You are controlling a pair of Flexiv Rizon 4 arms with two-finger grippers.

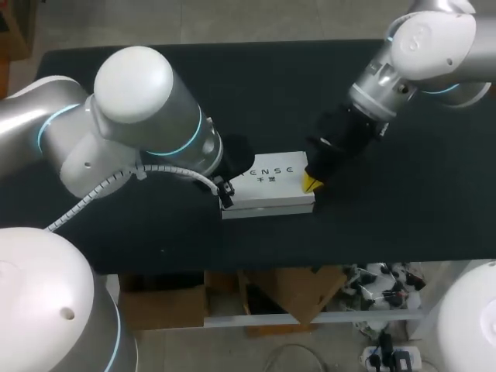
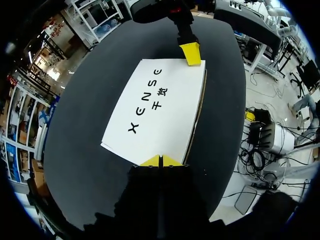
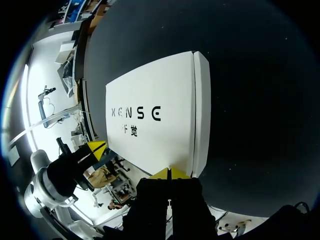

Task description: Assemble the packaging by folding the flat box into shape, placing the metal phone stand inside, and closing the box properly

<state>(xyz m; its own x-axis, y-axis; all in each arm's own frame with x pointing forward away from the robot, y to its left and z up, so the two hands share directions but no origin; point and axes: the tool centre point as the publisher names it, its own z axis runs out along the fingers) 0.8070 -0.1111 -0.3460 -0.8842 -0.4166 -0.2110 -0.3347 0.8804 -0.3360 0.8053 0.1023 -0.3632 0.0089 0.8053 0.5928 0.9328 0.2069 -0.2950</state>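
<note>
White box [image 1: 270, 186] lies closed, mid-way along the black table [image 1: 403, 225]. Left gripper [image 2: 160, 161]: fingers pressed together, gripping nothing, tips at one short end of the box. Right gripper [image 3: 169, 174]: same, at the opposite end.

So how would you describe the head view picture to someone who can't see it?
A white box with black lettering lies on a black table with a robot arm at each end. The left gripper is at its left end, and the yellow-tipped right gripper is at its right end.
</note>
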